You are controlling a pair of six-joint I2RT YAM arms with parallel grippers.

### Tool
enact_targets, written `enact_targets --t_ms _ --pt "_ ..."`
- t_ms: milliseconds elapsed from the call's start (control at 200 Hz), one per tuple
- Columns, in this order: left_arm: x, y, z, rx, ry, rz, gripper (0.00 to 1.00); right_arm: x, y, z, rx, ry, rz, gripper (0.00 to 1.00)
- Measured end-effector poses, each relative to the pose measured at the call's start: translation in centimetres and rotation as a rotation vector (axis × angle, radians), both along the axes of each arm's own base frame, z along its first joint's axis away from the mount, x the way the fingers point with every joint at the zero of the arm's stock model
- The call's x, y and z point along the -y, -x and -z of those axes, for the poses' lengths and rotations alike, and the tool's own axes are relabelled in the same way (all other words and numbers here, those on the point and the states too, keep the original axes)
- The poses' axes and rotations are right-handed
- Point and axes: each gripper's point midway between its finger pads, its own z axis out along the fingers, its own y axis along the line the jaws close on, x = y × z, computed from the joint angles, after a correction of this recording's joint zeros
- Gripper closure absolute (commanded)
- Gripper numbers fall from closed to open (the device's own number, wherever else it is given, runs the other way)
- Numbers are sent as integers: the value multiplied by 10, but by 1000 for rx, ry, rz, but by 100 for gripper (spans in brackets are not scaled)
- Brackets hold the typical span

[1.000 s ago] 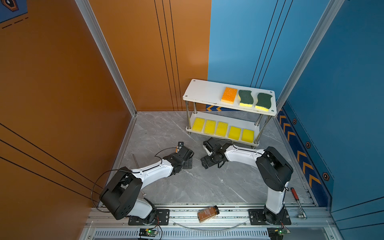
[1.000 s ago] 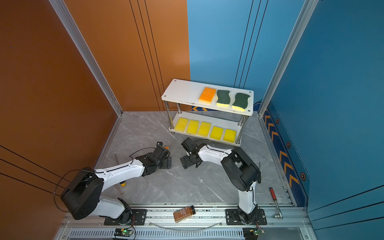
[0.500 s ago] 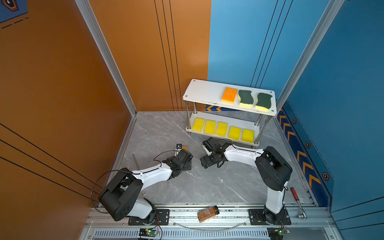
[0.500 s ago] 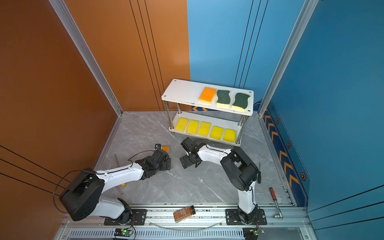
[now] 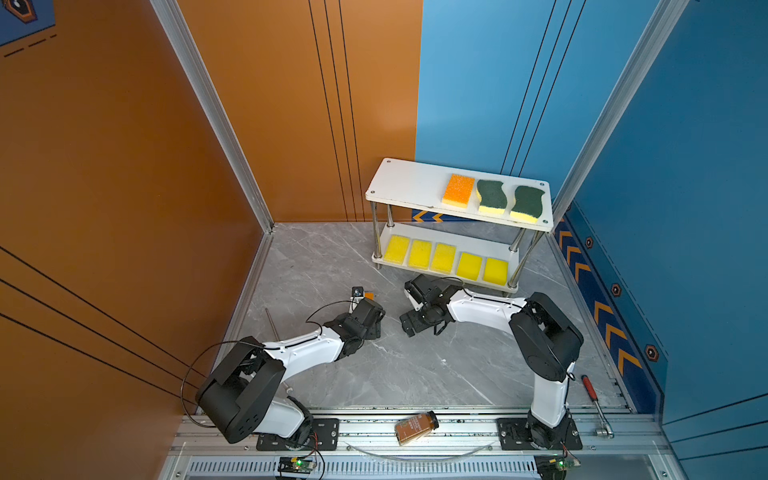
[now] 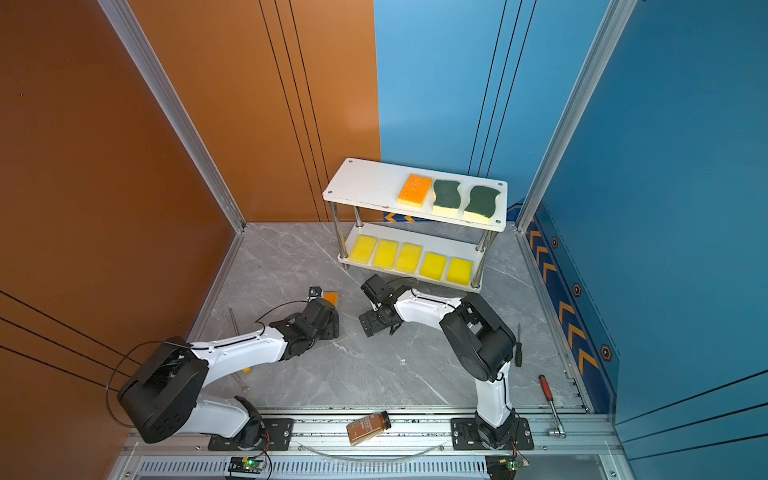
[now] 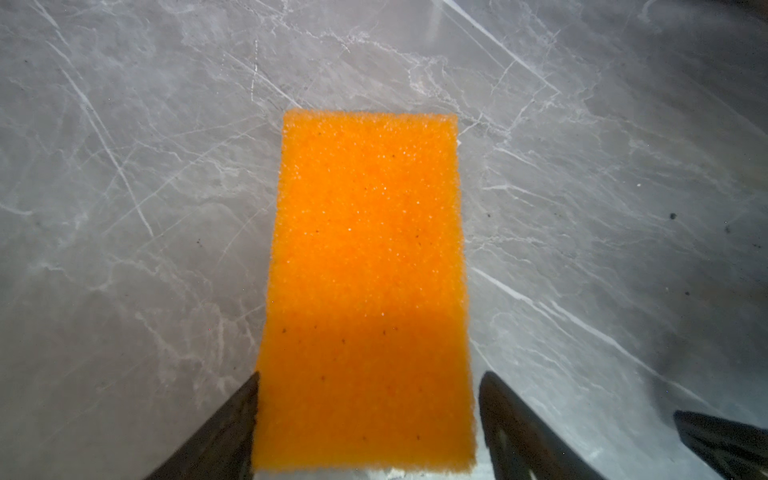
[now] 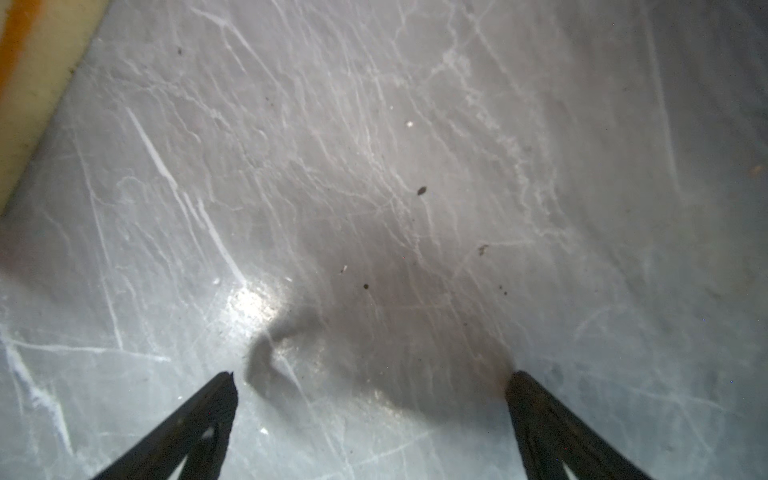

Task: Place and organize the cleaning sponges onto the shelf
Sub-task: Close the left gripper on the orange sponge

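Observation:
An orange-topped sponge (image 7: 368, 291) lies flat on the grey marble floor, and only its far end (image 5: 368, 295) (image 6: 331, 297) shows past the left wrist in both top views. My left gripper (image 7: 368, 376) is open astride the sponge's near end. One finger touches the sponge's edge and a thin slit of floor shows beside the other. My right gripper (image 8: 370, 376) (image 5: 409, 326) is open over bare floor, with a sponge's orange-and-cream edge (image 8: 29, 83) beside it. The shelf (image 5: 407, 183) (image 6: 365, 187) carries an orange sponge (image 5: 458, 195) and two green-topped ones (image 5: 492, 197) (image 5: 528, 203). Several yellow sponges (image 5: 444, 257) line its lower board.
A brown bottle (image 5: 416, 427) lies on the front rail. A red-handled tool (image 5: 590, 390) rests at the right, a black screwdriver (image 6: 518, 345) lies beside the right arm, and a thin metal rod (image 5: 274, 328) lies by the left wall. Orange and blue walls enclose the floor.
The left wrist has shifted slightly back, uncovering the sponge's far end, and its jaws have narrowed around the sponge. The right arm has stayed put.

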Motion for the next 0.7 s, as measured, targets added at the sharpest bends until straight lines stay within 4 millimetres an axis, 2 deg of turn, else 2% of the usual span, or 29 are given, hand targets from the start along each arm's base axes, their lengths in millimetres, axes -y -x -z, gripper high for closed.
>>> enact_targets --t_ms 110,290,696 --pt "0 0 0 0 0 0 21 0 0 0 0 0 0 0" --pt "0 0 0 1 4 -5 30 0 0 0 3 5 0 0" --pt "0 -1 0 1 5 -8 33 0 0 1 9 13 1 0"
